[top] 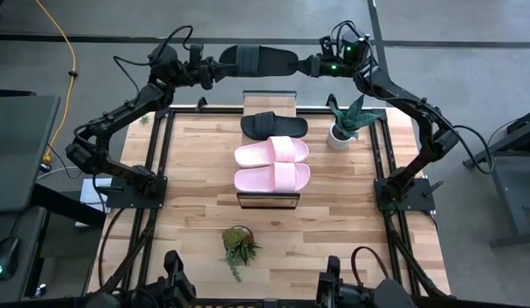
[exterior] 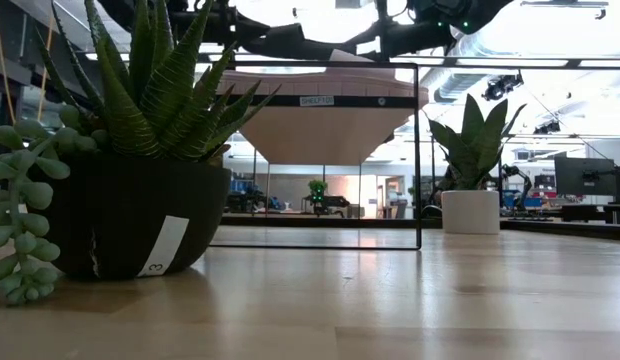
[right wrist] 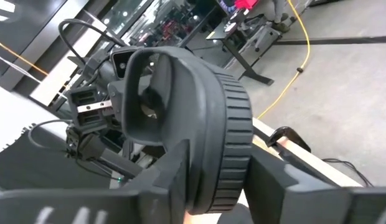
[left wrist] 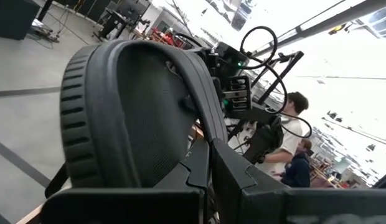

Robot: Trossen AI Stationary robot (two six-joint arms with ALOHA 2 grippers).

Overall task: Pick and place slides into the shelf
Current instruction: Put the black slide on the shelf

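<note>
One black slide (top: 256, 60) hangs in the air over the table's far edge, lengthwise from left to right, between my two grippers. My left gripper (top: 217, 70) is shut on its left end and my right gripper (top: 304, 65) on its right end. The shelf (top: 268, 103) stands in the table's middle, running near to far. On its plank lie another black slide (top: 273, 125) and two pale pink slides (top: 272, 152) (top: 272, 177), side by side, soles down. In the low view the shelf's black frame (exterior: 419, 150) shows, with the arms above it. My left gripper holds the black slide's left end (left wrist: 202, 134), pinched between the two fingers (left wrist: 243, 177), coming level from the table's left. The slide is lifted clear. My right gripper holds the slide's right end by its ribbed sole edge (right wrist: 227, 155), pinched between the two fingers (right wrist: 271, 177), coming level from the right and along the slide.
A potted plant in a white pot (top: 344, 127) stands right of the shelf's far end. A second plant in a dark pot (top: 238, 244) stands near the table's near edge, filling the low view's left (exterior: 130, 210). People (left wrist: 292, 134) stand in the room behind.
</note>
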